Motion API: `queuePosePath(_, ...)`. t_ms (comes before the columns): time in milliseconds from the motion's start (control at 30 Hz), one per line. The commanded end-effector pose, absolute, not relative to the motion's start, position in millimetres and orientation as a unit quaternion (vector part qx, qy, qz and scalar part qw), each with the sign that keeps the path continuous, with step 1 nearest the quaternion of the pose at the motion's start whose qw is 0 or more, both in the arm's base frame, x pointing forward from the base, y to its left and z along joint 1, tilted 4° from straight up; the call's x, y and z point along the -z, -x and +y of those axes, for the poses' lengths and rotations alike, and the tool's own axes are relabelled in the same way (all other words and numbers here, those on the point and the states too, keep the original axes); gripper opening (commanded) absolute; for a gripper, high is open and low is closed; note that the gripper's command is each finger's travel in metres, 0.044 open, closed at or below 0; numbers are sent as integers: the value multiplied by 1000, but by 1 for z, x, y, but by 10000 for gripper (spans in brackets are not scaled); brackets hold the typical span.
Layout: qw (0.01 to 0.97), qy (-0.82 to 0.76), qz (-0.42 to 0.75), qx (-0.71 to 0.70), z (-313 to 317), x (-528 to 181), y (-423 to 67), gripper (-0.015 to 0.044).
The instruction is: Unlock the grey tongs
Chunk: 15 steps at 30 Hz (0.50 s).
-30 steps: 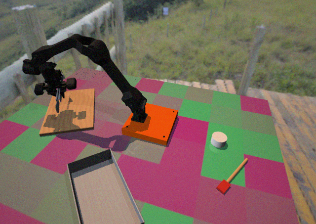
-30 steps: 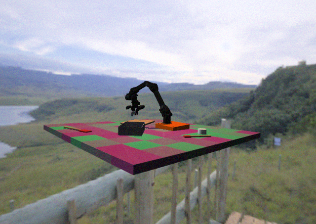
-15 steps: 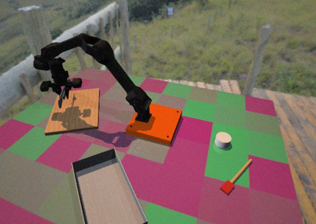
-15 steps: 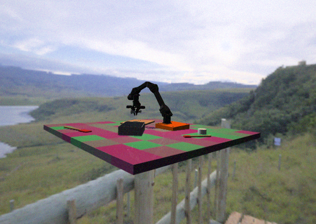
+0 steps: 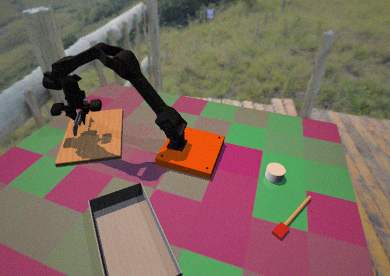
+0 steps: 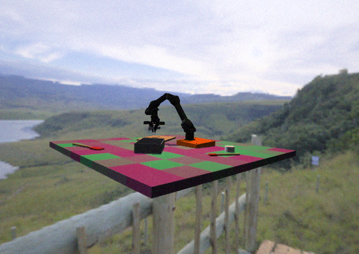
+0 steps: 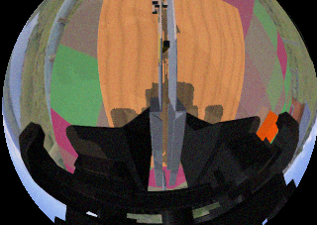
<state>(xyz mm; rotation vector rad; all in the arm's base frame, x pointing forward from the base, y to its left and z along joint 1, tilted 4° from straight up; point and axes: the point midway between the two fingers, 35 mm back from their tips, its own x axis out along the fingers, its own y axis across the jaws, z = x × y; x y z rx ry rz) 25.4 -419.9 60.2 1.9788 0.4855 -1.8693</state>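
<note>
My gripper [image 5: 79,114] [image 6: 153,125] [image 7: 161,110] is shut on the grey tongs [image 5: 75,122] [image 7: 165,47]. It hangs above the wooden board [image 5: 106,125] [image 6: 166,137] [image 7: 212,54] and points down at it. The tongs hang with their tips down, a little above the board's left part. In the wrist view the two arms lie close together, nearly parallel. The roasting tin [image 5: 103,200] [image 6: 149,146] stands at the front of the table and holds nothing.
The arm's orange base plate [image 5: 205,153] [image 6: 199,142] is right of the board. A white cylinder [image 5: 275,172] [image 6: 229,148] and a red-headed spatula [image 5: 291,217] [image 6: 223,154] lie on the right. Another red-tipped wooden tool [image 6: 87,146] lies far left in the exterior view.
</note>
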Motion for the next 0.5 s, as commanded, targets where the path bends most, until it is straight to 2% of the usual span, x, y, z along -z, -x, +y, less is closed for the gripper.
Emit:
queuePosePath(0, 190, -703, 172, 663, -421, -54, -26, -150)
queuePosePath(400, 190, -703, 172, 663, -421, -42, -27, -150)
queuePosePath(467, 187, -703, 174, 664, -419, -43, -26, -97)
